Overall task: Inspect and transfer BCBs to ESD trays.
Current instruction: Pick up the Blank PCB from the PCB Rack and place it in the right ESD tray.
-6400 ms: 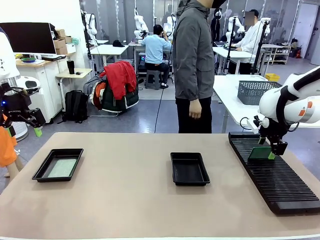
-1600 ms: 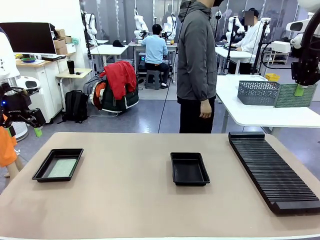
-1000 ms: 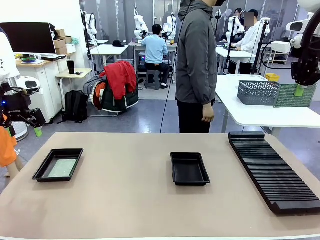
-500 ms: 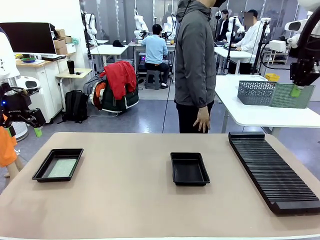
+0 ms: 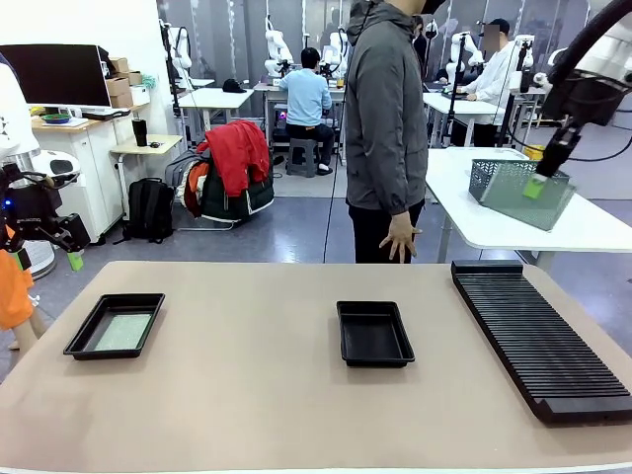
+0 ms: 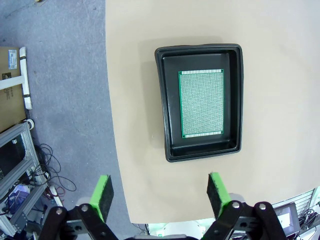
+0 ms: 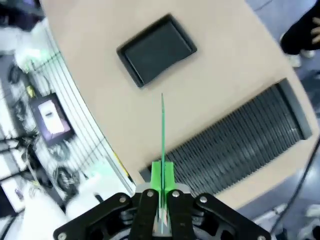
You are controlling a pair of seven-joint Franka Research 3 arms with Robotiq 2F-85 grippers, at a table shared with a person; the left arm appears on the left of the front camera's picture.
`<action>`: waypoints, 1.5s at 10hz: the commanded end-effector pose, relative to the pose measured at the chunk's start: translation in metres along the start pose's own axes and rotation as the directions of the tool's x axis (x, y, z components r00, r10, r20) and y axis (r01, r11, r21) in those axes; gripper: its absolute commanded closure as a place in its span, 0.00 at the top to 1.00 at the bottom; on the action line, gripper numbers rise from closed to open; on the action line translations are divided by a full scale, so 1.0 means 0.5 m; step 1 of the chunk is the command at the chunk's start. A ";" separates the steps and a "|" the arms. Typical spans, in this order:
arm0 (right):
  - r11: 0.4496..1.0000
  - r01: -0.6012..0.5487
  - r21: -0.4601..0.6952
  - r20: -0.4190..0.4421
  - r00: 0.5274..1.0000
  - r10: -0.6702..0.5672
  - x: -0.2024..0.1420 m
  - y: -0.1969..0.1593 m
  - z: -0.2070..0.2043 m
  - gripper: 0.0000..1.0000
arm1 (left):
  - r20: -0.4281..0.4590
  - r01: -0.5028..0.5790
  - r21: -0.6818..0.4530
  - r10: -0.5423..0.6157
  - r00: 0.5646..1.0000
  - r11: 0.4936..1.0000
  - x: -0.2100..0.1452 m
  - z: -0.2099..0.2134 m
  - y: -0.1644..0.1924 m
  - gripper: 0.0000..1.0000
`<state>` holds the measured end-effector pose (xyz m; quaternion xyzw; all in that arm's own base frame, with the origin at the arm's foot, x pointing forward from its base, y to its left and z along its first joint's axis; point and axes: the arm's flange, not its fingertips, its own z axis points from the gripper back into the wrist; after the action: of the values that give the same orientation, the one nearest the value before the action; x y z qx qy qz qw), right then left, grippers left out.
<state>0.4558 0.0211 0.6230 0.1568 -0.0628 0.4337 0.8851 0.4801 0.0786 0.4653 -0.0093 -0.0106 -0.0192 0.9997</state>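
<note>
My right gripper (image 5: 536, 186) is high above the table's far right, shut on a green BCB (image 5: 543, 206) that hangs tilted in the air. In the right wrist view that BCB (image 7: 162, 131) stands edge-on between the shut fingers (image 7: 156, 173), with the empty middle ESD tray (image 7: 156, 50) beyond its tip. The same ESD tray (image 5: 374, 334) sits at the table's centre. Near the left edge a second ESD tray (image 5: 84, 341) holds a BCB (image 5: 122, 332). My left gripper (image 5: 69, 247) hovers open off the table's left side, looking down on that ESD tray (image 6: 165, 105) and its BCB (image 6: 201, 102).
A long black ribbed rack (image 5: 538, 336) runs along the table's right side. A person (image 5: 383, 118) stands at the far edge, one hand (image 5: 400, 237) hanging near the rack's far end. Behind, a grey mesh basket (image 5: 494, 176) sits on another table.
My right gripper has risen with the BCB, which now hangs tilted. The person has shifted slightly. The left arm has not moved.
</note>
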 end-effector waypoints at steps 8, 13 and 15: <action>0.763 0.574 0.297 0.224 0.735 -0.640 0.036 0.081 -0.394 0.02 | 0.006 -0.001 0.002 0.001 1.000 1.000 -0.001 -0.001 0.000 1.00; 0.680 0.628 0.378 0.235 0.646 -0.726 0.056 0.076 -0.551 0.02 | 0.006 -0.001 0.002 0.001 1.000 1.000 -0.001 -0.001 0.000 1.00; 0.669 0.624 0.403 0.199 0.654 -0.730 0.075 0.064 -0.594 0.02 | 0.006 -0.001 0.002 0.001 1.000 1.000 -0.001 -0.001 0.000 1.00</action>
<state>0.4379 0.1572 0.3696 0.3623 -0.0771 0.0339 0.9282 0.4802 0.0785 0.4654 -0.0093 -0.0107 -0.0194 0.9997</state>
